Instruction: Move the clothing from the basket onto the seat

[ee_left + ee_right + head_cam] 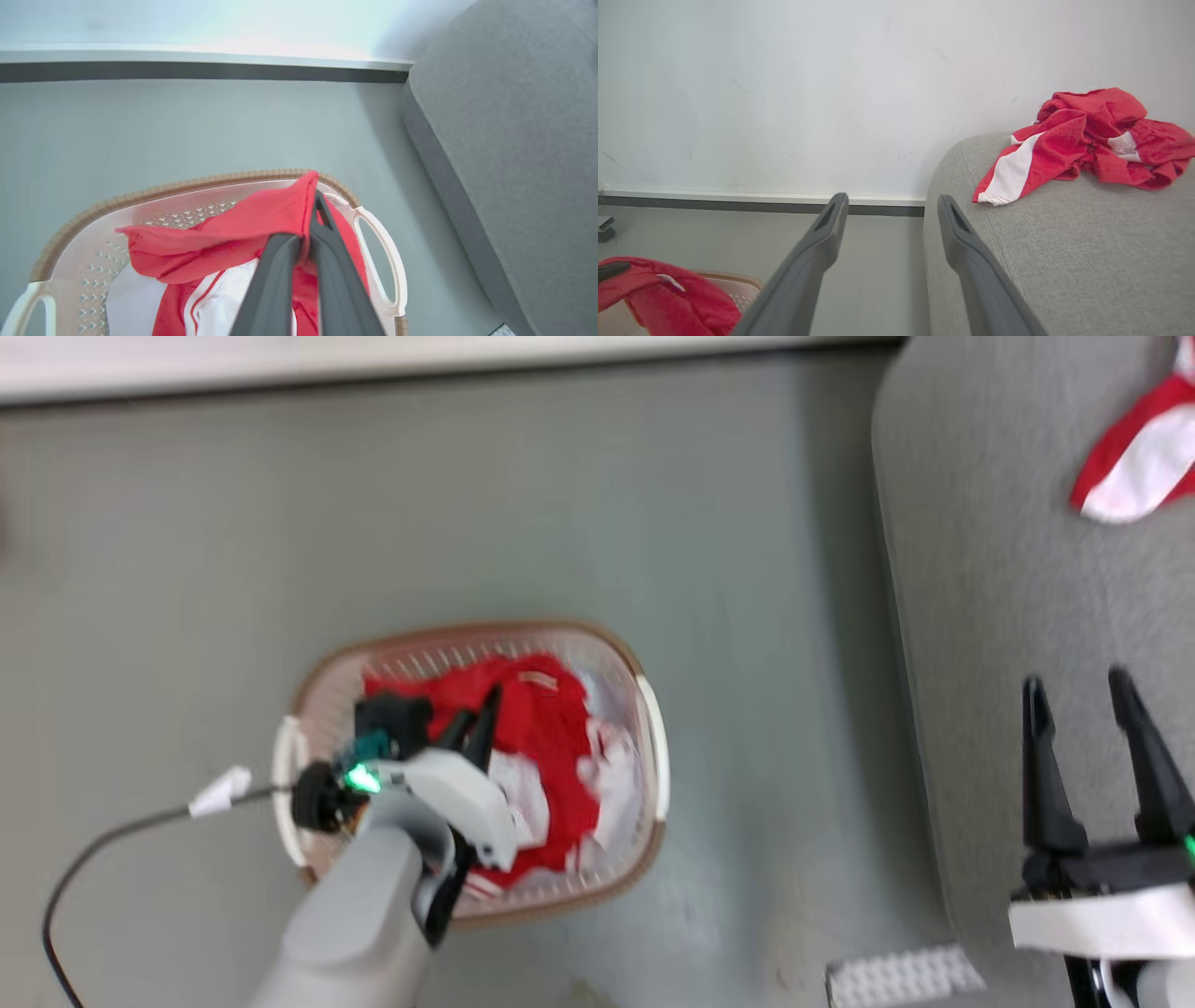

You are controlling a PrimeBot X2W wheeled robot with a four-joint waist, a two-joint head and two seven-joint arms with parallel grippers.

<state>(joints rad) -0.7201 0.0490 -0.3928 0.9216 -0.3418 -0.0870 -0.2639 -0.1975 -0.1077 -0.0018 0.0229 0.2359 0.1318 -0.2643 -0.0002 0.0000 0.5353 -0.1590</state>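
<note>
the left tool [310, 224] pinches a raised fold of red and white clothing [243, 228] in the basket [140, 193] beneath it, while the right tool [892, 205] gapes wide and empty over the edge of the seat [1087, 242], a red garment [1083, 135] ahead of it.

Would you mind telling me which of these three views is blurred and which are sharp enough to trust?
Head view: soft all over, smeared as if by motion, so the basket and the left gripper lose their edges. Left wrist view: the pinched red garment is fairly crisp, though the wall at the top is washed out. Right wrist view: sharpest and evenly lit, with the seat weave plain.
</note>
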